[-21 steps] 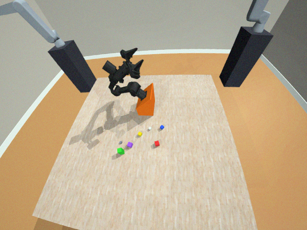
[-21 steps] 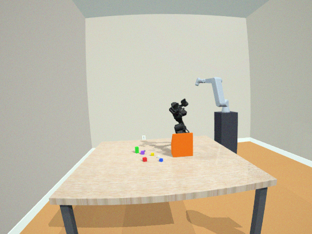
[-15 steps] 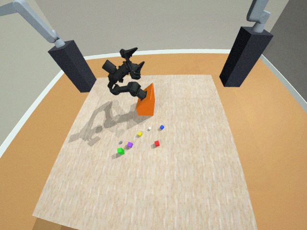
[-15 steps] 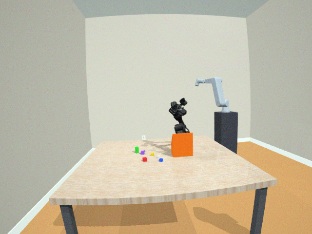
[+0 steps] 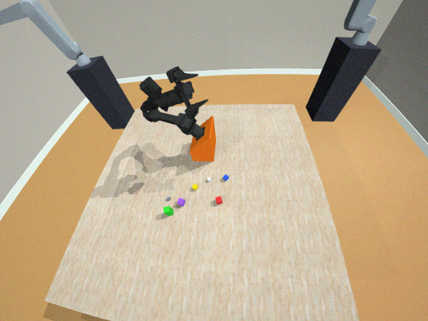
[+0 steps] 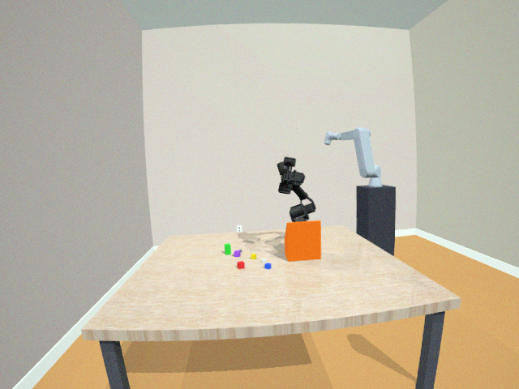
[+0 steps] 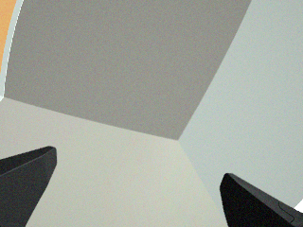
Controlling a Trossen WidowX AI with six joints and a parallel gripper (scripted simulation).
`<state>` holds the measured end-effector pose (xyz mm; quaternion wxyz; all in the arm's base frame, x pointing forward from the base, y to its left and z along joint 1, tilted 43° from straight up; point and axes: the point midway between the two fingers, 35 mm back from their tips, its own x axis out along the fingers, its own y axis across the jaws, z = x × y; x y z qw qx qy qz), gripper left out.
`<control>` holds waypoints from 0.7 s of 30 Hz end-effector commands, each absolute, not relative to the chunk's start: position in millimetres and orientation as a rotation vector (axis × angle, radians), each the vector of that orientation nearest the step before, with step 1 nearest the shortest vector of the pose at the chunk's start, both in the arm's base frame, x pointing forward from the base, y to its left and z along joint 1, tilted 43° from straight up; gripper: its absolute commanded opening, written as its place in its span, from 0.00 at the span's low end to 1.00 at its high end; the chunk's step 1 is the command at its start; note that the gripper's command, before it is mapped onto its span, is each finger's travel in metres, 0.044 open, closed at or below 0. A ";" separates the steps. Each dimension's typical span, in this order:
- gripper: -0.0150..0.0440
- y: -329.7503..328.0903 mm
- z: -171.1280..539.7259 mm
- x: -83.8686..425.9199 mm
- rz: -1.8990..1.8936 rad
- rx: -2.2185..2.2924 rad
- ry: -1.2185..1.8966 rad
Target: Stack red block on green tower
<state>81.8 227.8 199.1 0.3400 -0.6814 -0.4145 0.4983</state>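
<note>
Gripper (image 5: 193,87) wide open, empty, raised above the far side of the table (image 5: 241,259). Red block (image 5: 218,200) lies on the table, right of the green tower (image 5: 168,210), apart. One each: purple, yellow, white, blue, grey.

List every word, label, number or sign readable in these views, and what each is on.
None can be read: the orange box, the red block, the green tower and the other small blocks show plain faces. The white wall plate is too small to show markings.
</note>
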 end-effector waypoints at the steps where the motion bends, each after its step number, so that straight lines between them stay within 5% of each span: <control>1: 1.00 230.6 191.2 101.1 1.353 -1.747 -0.852; 21: 1.00 223.1 134.3 194.8 1.299 -1.491 0.225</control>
